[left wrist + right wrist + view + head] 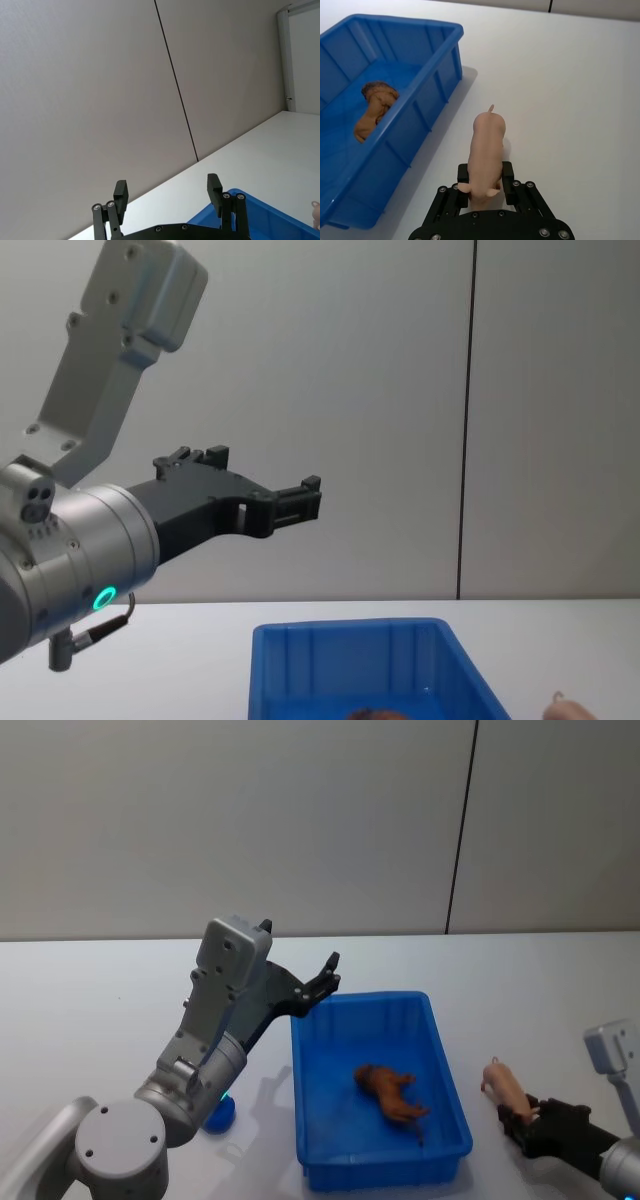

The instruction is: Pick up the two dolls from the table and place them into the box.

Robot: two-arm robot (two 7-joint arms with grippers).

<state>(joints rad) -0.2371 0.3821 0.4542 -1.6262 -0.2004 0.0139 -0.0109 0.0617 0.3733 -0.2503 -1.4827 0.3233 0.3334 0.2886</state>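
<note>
Well above the desk [100, 1020], the left arm is bent up at the elbow. Its forearm slants forward, and the left claw [325, 978] hangs in the air by the box's far-left corner region. In the left wrist view that claw [167, 187] has its two black fingers [120, 192] spread wide apart with nothing between them, and the chest view shows it [300, 502] high above the blue rim.

The right arm reaches in low at the right, with the right claw [520, 1115] down at desk level. Its fingers [507, 172] are closed against the sides of the pink pig doll [487, 142] at the head end, while the curled tail points away from the claw. Whether the pig rests on the desk or is just lifted off it cannot be told. The pig [503, 1085] is to the right of the box [365, 1002], near it but not touching.

The bright blue box [405, 20] has straight walls with vertical ribs and a thick rim. On its floor lies the brown animal doll [390, 1088], on its side, legs out, towards the right half. In the right wrist view this doll [372, 107] shows a darker, shaggy rounded end.
</note>
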